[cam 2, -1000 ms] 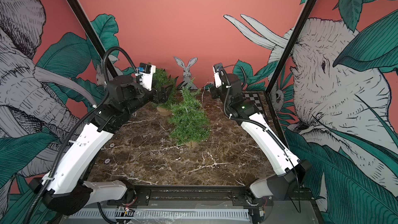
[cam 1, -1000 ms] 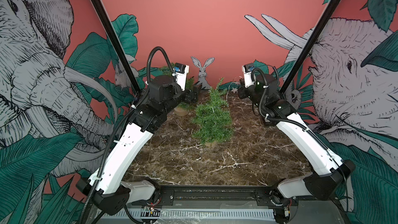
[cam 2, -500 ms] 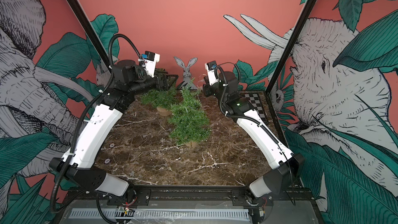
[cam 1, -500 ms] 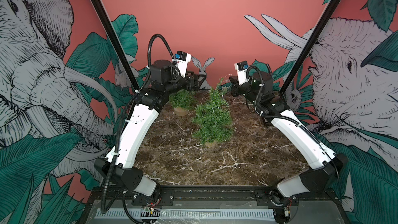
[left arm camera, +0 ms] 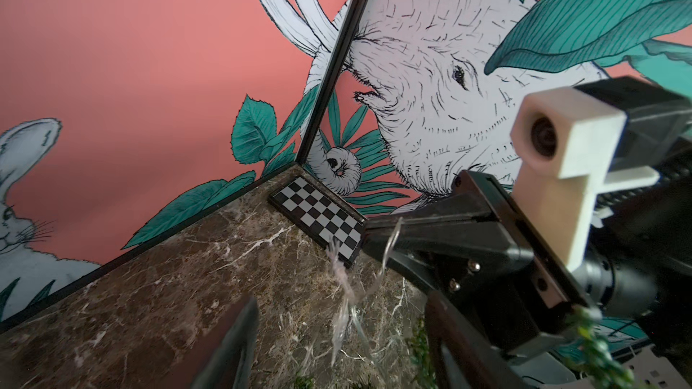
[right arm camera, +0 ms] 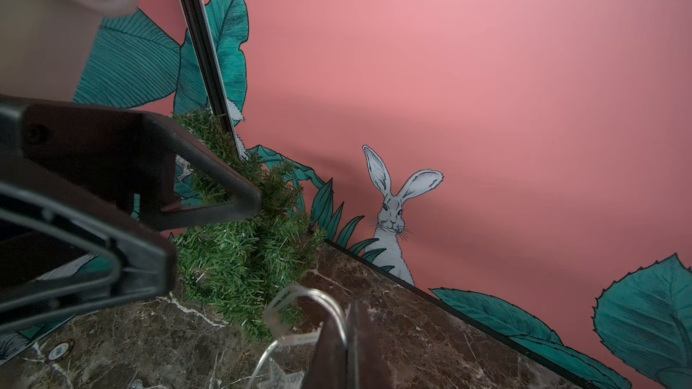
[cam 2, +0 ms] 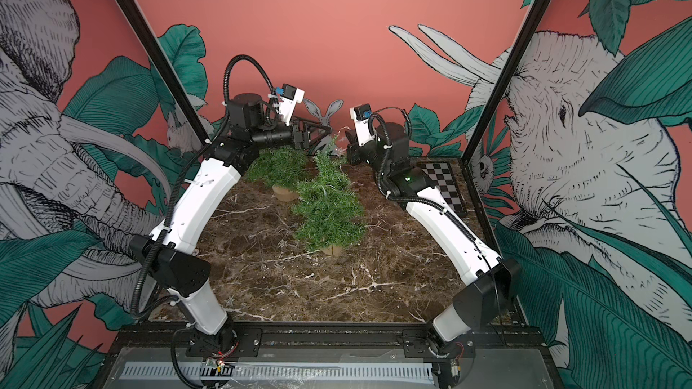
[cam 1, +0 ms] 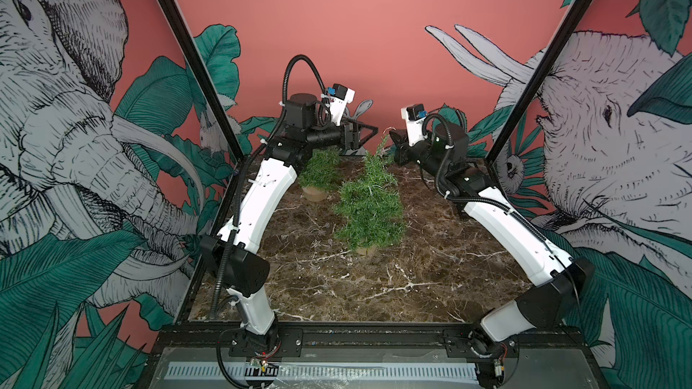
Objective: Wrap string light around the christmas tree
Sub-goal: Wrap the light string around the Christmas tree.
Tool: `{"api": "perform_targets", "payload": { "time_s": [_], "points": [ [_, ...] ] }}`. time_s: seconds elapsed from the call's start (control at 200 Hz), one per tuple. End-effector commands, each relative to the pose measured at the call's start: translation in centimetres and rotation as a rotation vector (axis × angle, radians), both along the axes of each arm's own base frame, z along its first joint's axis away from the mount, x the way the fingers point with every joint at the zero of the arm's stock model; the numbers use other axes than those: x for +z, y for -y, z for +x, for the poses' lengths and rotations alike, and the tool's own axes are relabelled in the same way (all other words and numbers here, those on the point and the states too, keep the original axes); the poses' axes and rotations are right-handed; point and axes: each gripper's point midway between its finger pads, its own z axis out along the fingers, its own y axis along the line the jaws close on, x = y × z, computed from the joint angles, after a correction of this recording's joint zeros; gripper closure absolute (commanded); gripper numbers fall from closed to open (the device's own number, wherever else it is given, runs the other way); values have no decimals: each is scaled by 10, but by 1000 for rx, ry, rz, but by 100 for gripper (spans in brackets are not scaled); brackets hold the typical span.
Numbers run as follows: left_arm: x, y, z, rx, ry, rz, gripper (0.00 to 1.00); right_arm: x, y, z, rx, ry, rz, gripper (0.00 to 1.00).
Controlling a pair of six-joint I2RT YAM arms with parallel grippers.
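The right jaws are pressed together and pinch the thin silver wire of the string light (right arm camera: 279, 306); in the right wrist view only their tips show, cut off by the frame edge, and the wire loops out of them past a translucent tag. The left jaws stand spread, with their fingers (left arm camera: 232, 346) blurred and cropped in the left wrist view. Pale strands of the wire hang from the right jaws and appear in the gap between those fingers. Whether the strands touch the left jaws cannot be told. Both pairs of jaws are raised and face each other just above the tip of the christmas tree (cam 1: 369, 207), which stands upright near the middle of the desk (cam 1: 337, 286). In both top views the wire is too fine to trace, so contact between it and the branches cannot be confirmed. A smaller tree (cam 1: 320, 170) stands behind and to the left, its crown partly covered by the left arm (cam 1: 262, 200). The right wrist view shows green branches behind the left jaws; which tree they belong to is unclear. A checkerboard (cam 2: 442, 185) lies at the far right corner of the desk, partly hidden by the right arm (cam 2: 442, 226).
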Motion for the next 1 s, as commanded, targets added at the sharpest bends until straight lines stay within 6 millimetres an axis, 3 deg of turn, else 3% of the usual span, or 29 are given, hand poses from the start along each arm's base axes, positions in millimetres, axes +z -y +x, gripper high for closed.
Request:
{"api": "perform_targets", "payload": {
  "time_s": [0.0,0.4,0.755,0.84,0.9,0.995],
  "points": [
    [37,4,-20,-98,74,-81,29,26,-1,-3,22,63,57,100],
    [23,24,-33,-170,106,-25,40,27,-3,-4,33,64,72,100],
    [3,30,-18,-117,95,49,52,30,-5,-9,55,69,97,100],
    [4,32,-20,-122,102,47,65,29,-5,-9,58,67,97,100],
    [4,32,-18,-107,109,51,68,29,-5,-10,58,67,96,100],
    [4,31,-14,-84,116,58,87,28,-5,-10,60,66,95,100]
  ]
}}
